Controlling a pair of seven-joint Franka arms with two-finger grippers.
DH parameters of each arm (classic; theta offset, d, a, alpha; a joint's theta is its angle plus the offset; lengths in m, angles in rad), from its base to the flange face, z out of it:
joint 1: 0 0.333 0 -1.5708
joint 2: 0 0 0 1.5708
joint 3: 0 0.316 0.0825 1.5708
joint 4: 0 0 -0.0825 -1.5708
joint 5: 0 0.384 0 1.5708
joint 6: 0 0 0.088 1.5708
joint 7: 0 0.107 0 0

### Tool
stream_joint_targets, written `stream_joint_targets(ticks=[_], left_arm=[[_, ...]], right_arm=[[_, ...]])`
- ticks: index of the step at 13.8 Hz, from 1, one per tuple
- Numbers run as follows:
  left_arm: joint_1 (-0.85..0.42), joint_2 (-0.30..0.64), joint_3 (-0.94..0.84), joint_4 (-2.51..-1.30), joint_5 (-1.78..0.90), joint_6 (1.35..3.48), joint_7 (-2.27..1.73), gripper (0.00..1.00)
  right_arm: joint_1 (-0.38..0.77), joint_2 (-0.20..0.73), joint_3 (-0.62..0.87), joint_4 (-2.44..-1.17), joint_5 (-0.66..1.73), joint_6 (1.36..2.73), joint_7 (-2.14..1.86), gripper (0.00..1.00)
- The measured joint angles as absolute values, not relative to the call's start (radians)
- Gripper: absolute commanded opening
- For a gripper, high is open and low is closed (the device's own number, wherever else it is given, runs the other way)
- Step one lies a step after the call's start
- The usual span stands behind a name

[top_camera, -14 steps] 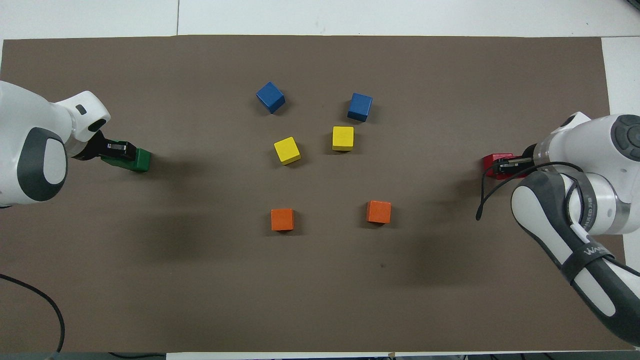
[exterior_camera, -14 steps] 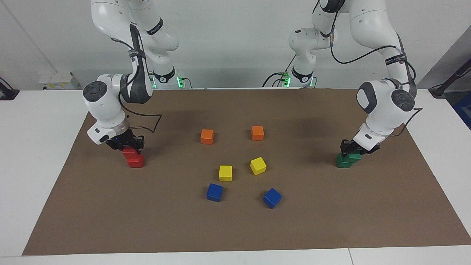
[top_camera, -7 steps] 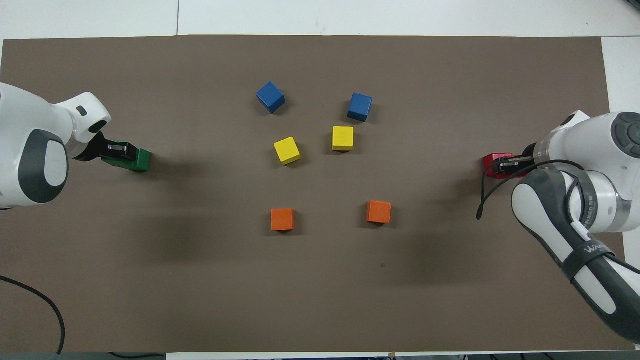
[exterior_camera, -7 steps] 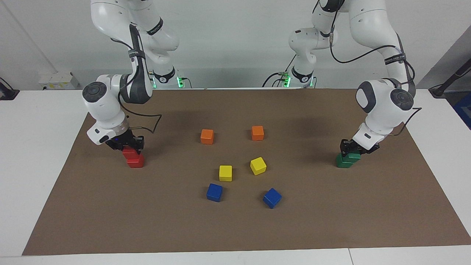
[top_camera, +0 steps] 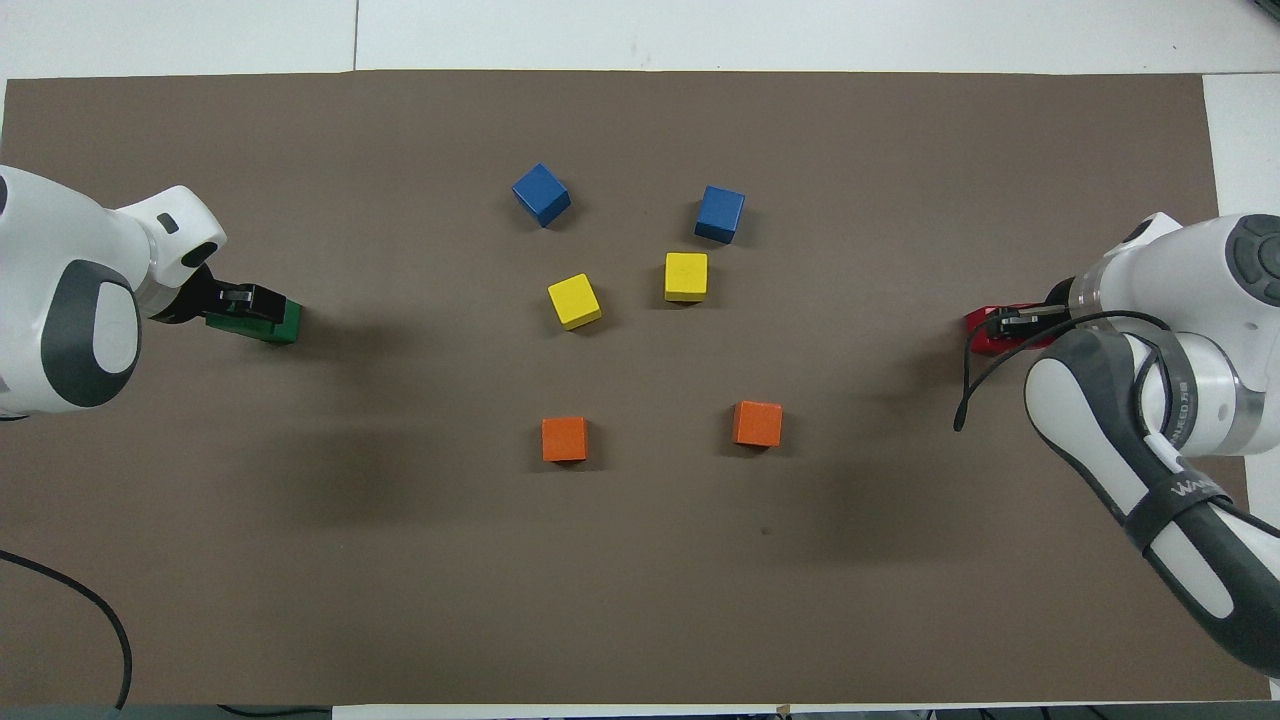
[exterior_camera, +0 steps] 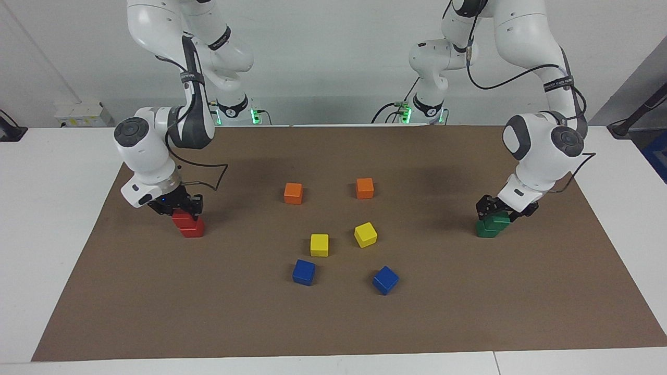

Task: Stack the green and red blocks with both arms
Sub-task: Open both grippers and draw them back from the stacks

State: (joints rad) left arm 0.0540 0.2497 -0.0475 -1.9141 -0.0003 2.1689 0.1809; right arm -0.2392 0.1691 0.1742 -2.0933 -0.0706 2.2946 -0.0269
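Two green blocks are stacked at the left arm's end of the mat, the upper green block (exterior_camera: 499, 221) sitting askew on the lower green block (exterior_camera: 485, 229). My left gripper (exterior_camera: 501, 211) stands open over the upper one, a finger on either side. From overhead the left gripper (top_camera: 245, 300) covers much of the green stack (top_camera: 282, 325). At the right arm's end, an upper red block (exterior_camera: 182, 219) rests offset on a lower red block (exterior_camera: 194, 229). My right gripper (exterior_camera: 180, 208) is shut on the upper red one. Overhead, the right gripper (top_camera: 1015, 322) hides most of the red stack (top_camera: 982, 338).
On the brown mat (exterior_camera: 469, 312) between the stacks lie two orange cubes (exterior_camera: 293, 193) (exterior_camera: 365, 188), two yellow cubes (exterior_camera: 319, 245) (exterior_camera: 366, 234) and two blue cubes (exterior_camera: 304, 272) (exterior_camera: 385, 280). White table surrounds the mat.
The left gripper's fingers have spread apart, letting go of the upper green block, which stays on the lower one. The right gripper still grips the upper red block and has barely moved.
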Motion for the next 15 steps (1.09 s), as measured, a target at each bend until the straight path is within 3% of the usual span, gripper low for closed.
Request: stream_joint_targets(ticks=[7, 14, 15], left_arm=[[0.056, 0.153, -0.044, -1.785, -0.001, 1.971, 0.181, 1.0], [0.058, -0.008, -0.037, -1.76, -0.001, 1.801, 0.176, 1.0], [0.058, -0.023, -0.037, -1.756, -0.001, 1.771, 0.163, 1.0]], right_arm=[[-0.239, 0.183, 0.177, -2.084, -0.071, 2.293, -0.027, 0.0], [-0.239, 0.187, 0.177, -2.079, -0.071, 2.291, -0.027, 0.0], [-0.239, 0.187, 0.177, -2.079, -0.071, 2.291, -0.027, 0.17]])
